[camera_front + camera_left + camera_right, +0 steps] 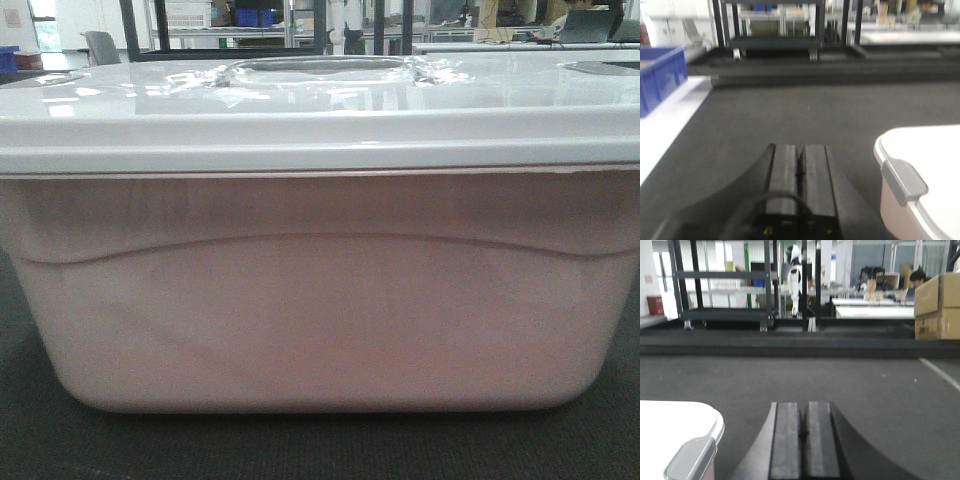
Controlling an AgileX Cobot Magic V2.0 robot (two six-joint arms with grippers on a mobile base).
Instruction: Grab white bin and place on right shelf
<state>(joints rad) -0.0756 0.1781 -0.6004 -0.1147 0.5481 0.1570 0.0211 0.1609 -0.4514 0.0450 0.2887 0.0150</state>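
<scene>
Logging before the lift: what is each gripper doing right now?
Left gripper: closed, holding nothing, bin to its right.
Right gripper: closed, holding nothing, bin to its left.

I see the white bin (320, 300) filling the frame, lid (300, 125) seated. Taped window patch (320, 68) at 12 o'clock, dark floor (320, 448) at 6.

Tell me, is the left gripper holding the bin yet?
No: the left gripper is shut on nothing, and the white bin sits apart beside it, its grey latch untouched.
</scene>
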